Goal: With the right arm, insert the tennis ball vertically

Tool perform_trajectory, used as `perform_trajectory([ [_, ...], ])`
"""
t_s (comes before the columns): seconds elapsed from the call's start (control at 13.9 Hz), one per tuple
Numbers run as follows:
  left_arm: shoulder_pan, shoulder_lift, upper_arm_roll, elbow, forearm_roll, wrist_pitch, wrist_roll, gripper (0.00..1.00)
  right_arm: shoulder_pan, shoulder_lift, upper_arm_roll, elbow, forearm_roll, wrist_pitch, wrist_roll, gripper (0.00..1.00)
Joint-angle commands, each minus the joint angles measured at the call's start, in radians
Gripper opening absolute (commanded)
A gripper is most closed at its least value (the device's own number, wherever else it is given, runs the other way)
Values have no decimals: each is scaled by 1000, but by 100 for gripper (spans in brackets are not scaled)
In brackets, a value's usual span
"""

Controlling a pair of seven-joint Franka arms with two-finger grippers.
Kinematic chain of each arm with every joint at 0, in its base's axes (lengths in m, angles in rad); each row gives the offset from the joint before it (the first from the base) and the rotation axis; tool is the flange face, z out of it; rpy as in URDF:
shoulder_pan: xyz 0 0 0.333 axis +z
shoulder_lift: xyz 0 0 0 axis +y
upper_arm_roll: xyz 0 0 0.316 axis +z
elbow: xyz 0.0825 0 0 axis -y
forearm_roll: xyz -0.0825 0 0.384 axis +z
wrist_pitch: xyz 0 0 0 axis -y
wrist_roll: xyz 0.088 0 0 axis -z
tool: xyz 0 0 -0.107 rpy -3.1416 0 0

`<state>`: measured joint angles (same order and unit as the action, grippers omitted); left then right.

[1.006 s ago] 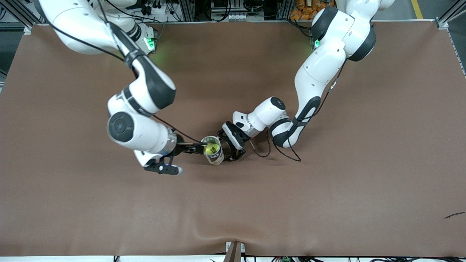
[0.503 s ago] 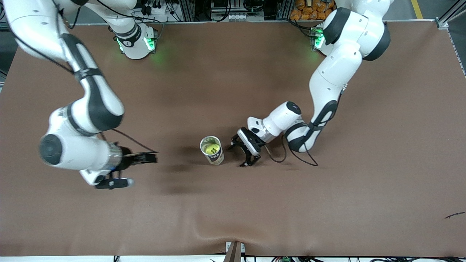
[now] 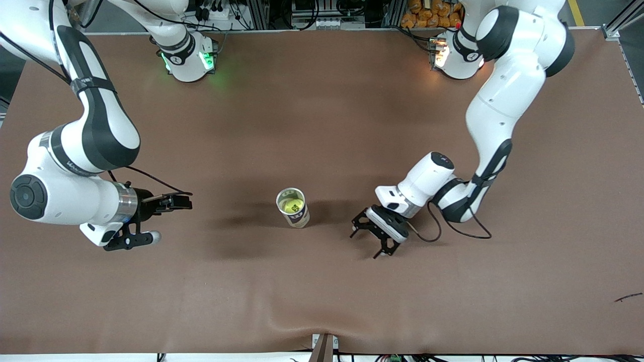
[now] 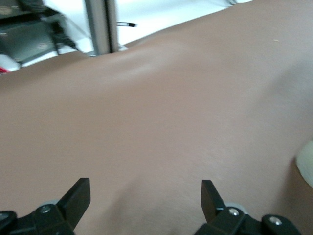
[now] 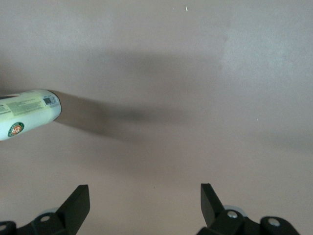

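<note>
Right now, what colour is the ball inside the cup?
Yellow-green. The tennis ball sits inside the upright can; the front view shows it best.

Brown table cover [image 3: 322, 100], aluminium frame posts [image 3: 261, 12], cables along the table's edge, possibly orange items [image 3: 427, 15]

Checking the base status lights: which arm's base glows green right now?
The right arm's base, at the table's edge farthest from the front camera, glows green. The left arm's base shows a pale orange-white light instead.
</note>
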<state>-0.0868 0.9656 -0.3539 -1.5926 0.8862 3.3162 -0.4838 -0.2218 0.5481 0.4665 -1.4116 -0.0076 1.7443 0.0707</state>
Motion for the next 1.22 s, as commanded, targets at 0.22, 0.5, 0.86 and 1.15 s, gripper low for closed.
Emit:
perform_trajectory([
  [0.22,215,-97,-330,6,-79,-562,-29,100,-69,-66,12,-44,-19,-15,-79,100],
  [0.5,452,-128,-698,87,-78,-1112,-21,100,-122,-232,12,-142,-60,-51,-118,100],
  [0.86,649,-130,-956,126,-127,-1459,-25,100,-162,-384,14,-204,-63,-95,-112,100],
  [1.15,679,-174,-1033,213,-128,-1681,-24,100,-45,-417,-180,-204,-52,-100,-121,100],
])
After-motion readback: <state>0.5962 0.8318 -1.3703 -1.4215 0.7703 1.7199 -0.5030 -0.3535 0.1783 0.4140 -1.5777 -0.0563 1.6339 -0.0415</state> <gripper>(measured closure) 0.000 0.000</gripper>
